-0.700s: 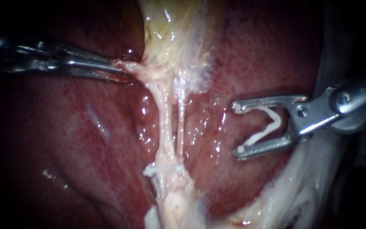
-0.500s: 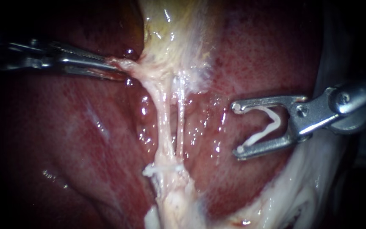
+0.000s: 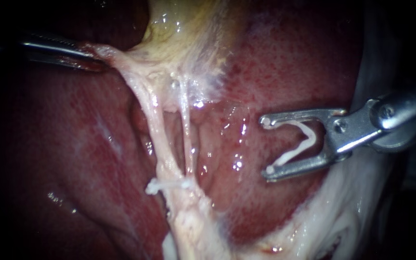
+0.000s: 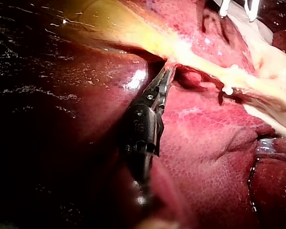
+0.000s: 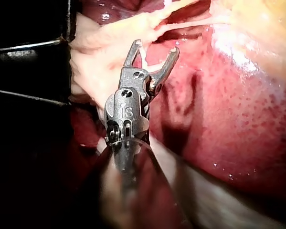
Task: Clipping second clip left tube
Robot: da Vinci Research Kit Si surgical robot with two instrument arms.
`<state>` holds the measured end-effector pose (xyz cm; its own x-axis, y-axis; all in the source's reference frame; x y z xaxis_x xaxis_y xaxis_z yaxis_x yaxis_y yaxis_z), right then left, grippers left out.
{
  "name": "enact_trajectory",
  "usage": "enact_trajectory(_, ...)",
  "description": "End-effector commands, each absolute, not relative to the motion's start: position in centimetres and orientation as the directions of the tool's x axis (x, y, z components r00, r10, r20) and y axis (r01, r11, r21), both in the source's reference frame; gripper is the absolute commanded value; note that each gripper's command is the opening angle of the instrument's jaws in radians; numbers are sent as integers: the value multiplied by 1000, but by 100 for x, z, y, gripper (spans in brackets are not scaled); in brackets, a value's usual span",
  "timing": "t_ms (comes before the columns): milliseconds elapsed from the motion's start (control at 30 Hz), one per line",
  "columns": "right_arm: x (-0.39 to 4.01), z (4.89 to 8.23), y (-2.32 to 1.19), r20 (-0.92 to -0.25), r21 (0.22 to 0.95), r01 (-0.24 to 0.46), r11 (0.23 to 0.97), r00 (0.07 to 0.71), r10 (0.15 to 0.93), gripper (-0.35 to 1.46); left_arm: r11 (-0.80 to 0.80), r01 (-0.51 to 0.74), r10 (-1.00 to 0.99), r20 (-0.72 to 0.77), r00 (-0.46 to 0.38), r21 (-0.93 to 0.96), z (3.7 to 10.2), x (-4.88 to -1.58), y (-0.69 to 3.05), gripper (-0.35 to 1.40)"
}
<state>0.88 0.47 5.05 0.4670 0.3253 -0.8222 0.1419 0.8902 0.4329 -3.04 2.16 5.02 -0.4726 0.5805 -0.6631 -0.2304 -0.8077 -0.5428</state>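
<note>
White loaded clip, unclosed, sits inside the claw of the right instrument. The claw is spread wide, and each half bears on one leg of the clip, so it carries the clip and nothing else. No tissue lies between the halves.

Left instrument: claw pinched on a pale fold at the gallbladder neck. The left wrist view shows the halves pressed onto that fold. Two strands run taut from the fold, away from this claw.

Position of target: the left tube lies well ahead of the right claw's tips, apart from them. The thinner right tube stands between the tips and the target. Bare liver lies under the right claw.

Progress:
- Done: a seated clip lies across the far end of the strands, where they come together. I cannot tell whether it takes in one tube or both.
- Done: traction set, clip loaded, claw opened toward the tubes.
- Left: carry the claw forward, pass one half behind the left tube only, on the gallbladder side of the seated clip, then close.

Judgement: approach stage, nothing yet engaged. Main risk is catching the right tube as well.
</note>
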Motion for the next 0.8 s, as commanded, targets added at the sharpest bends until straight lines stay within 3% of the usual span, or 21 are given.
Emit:
enact_trajectory(33,93,506,44,-818,449,134,883,459,347,50,-808,-232,581,-663,-472,-542,503,-304,216,-35)
enact_trajectory(433,173,545,14,-722,635,87,768,421,549,50,-808,-234,581,-663,-472,-541,504,-307,215,-35)
enact_trajectory(800,192,593,4,-642,733,74,676,405,651,50,-809,-236,580,-664,-472,-539,506,-309,212,-35)
